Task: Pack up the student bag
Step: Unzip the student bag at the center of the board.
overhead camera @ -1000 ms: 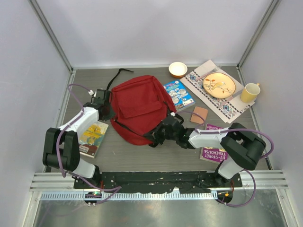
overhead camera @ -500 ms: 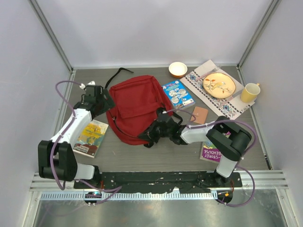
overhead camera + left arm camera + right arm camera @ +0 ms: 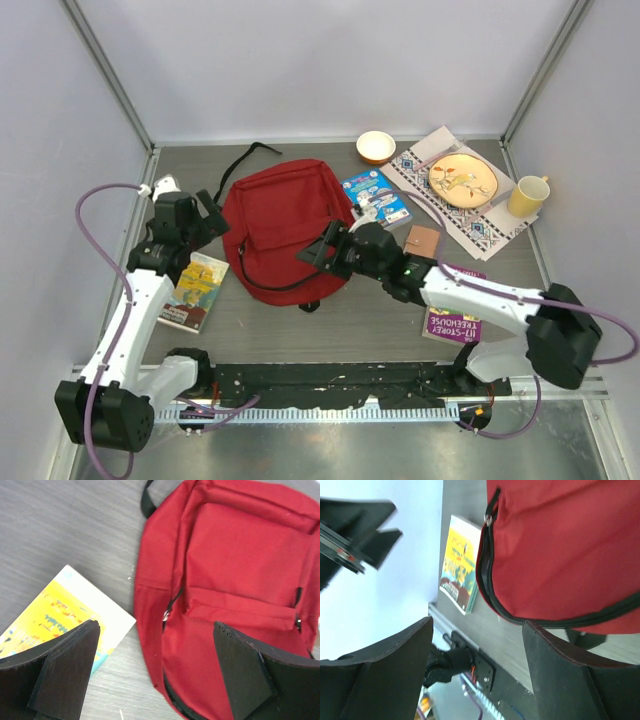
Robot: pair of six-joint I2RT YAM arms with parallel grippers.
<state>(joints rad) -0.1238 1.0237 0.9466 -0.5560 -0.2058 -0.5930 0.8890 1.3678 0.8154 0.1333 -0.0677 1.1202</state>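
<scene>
Currently both your left gripper [image 3: 212, 212] and right gripper [image 3: 318, 248] have jaws apart, holding nothing, beside the student bag [image 3: 275, 210] lying mid-desk.

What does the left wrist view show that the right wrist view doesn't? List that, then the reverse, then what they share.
Left wrist only: the student bag's front pocket and a black strap at its top, seen past the open left tool. Right wrist only: the black mounting rail at the grey table's near edge, a blurred black part of the left arm, and the open right tool. Both: the red bag, its zipper pull, and the yellow book on the table.
</scene>
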